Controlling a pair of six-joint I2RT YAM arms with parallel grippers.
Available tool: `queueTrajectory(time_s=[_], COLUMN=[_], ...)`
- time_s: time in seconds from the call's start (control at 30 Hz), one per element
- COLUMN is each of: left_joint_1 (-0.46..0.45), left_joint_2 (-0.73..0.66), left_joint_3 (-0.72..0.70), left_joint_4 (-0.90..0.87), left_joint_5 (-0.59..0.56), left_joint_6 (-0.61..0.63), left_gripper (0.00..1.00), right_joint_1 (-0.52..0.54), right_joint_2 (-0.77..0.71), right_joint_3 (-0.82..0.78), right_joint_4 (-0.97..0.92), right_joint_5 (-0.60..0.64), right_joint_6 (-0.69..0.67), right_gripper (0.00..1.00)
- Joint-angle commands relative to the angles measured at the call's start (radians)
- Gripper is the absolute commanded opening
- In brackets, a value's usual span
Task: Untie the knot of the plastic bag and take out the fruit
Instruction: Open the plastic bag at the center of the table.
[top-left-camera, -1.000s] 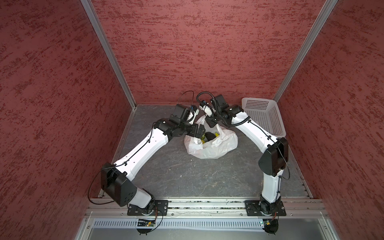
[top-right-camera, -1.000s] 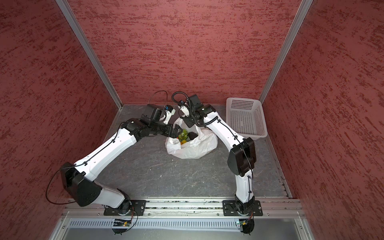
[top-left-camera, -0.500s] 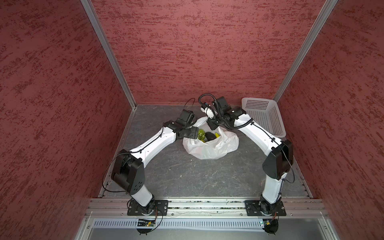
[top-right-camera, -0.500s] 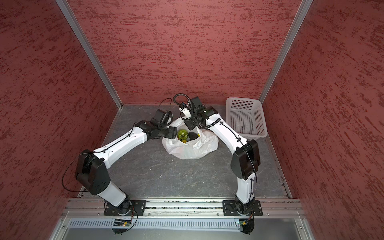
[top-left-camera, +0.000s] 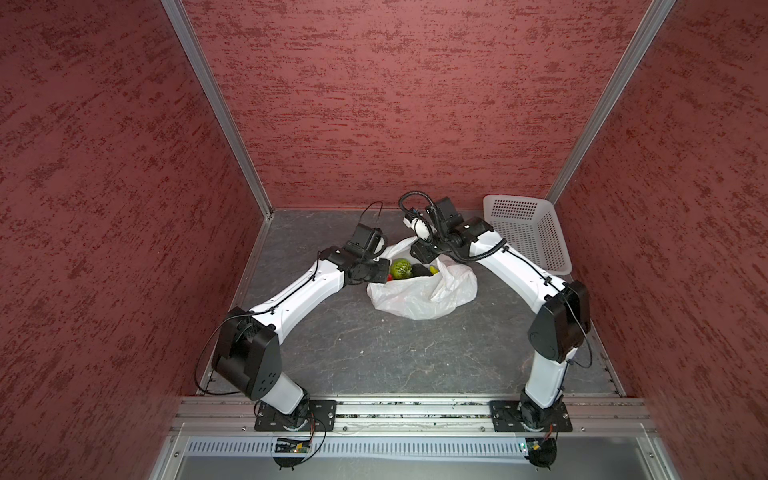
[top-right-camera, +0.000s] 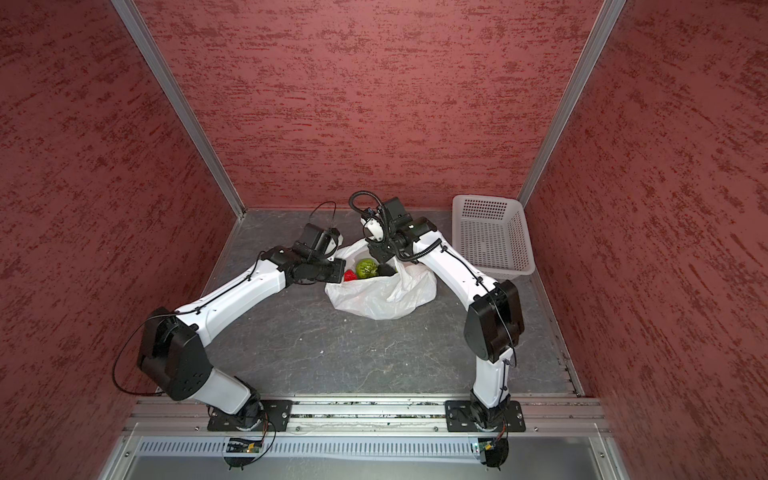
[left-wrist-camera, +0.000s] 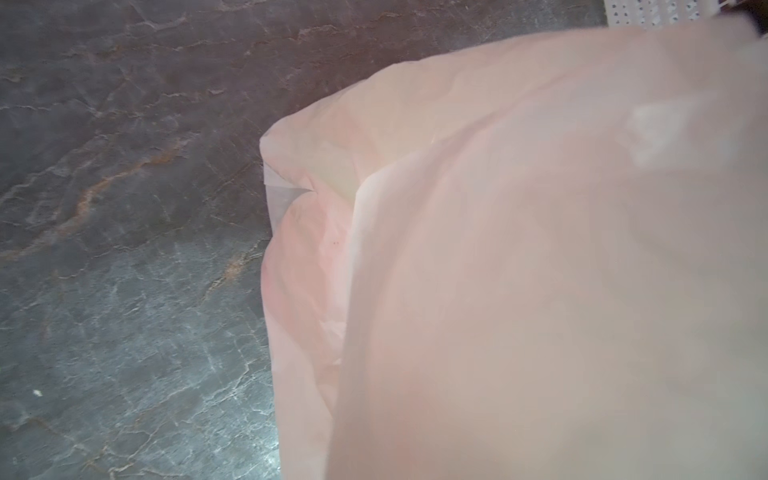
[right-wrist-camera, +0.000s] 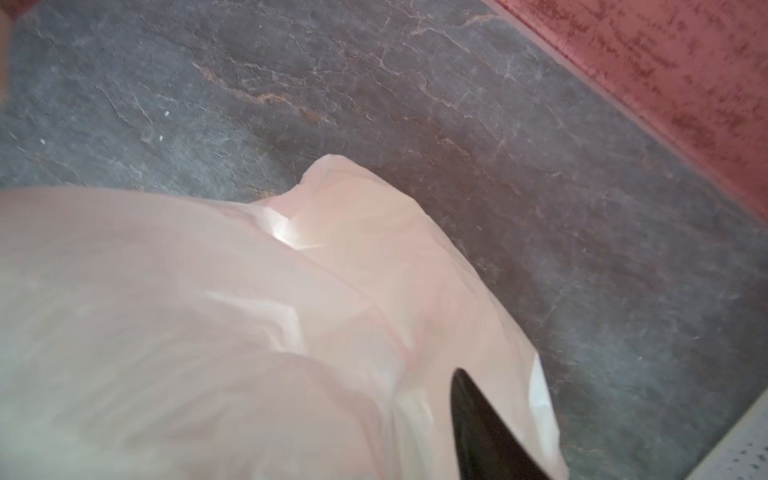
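Note:
The plastic bag (top-left-camera: 419, 295) lies crumpled in the middle of the floor with its mouth wide; the knot does not show. Fruit sits inside: a bumpy green one (top-left-camera: 400, 268) (top-right-camera: 365, 268), a red one (top-left-camera: 390, 276) beside it and a bit of yellow (top-left-camera: 434, 270). My left gripper (top-left-camera: 380, 272) is shut on the bag's left rim; bag film (left-wrist-camera: 540, 270) covers its wrist view and hides the jaws. Over the bag's far rim hovers my right gripper (top-left-camera: 420, 262), open, with one black finger (right-wrist-camera: 478, 424) showing and film (right-wrist-camera: 208, 332) draped across the rest.
A white perforated basket (top-left-camera: 528, 237) (top-right-camera: 490, 237) stands at the back right corner, close behind the right arm. Red walls (top-left-camera: 395, 104) enclose the grey stone-patterned floor (top-left-camera: 395, 353) on three sides. A metal rail (top-left-camera: 407, 411) carries both arm bases along the front edge.
My left gripper has drawn back from over the bag's mouth to its left rim and closed there. The right gripper, shut before, has opened; the bag's mouth now gapes wider.

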Motion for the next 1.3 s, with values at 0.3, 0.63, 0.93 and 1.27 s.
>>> queueTrajectory(time_s=[0.3, 0.63, 0.93, 1.27], left_joint_1=[-0.005, -0.015, -0.044, -0.033], left_joint_2=[-0.065, -0.083, -0.12, -0.118], left_joint_3=[0.047, 0.018, -0.074, -0.072], left_joint_4=[-0.033, -0.002, 0.061, 0.061], left_joint_5=[0.148, 0.167, 0.142, 0.116], left_joint_6=[-0.084, -0.072, -0.07, -0.071], left_gripper=[0.0, 0.0, 0.0, 0.0], right_joint_1=[0.017, 0.053, 0.022, -0.009], right_joint_2=[-0.3, -0.247, -0.035, -0.042], right_joint_3=[-0.069, -0.279, -0.159, -0.257], right_joint_4=[-0.137, 0.208, 0.413, 0.448], right_joint_5=[-0.224, -0.208, 0.041, -0.009], right_joint_6=[0.272, 0.461, 0.55, 0.545], right_gripper=[0.9, 0.89, 0.89, 0.9])
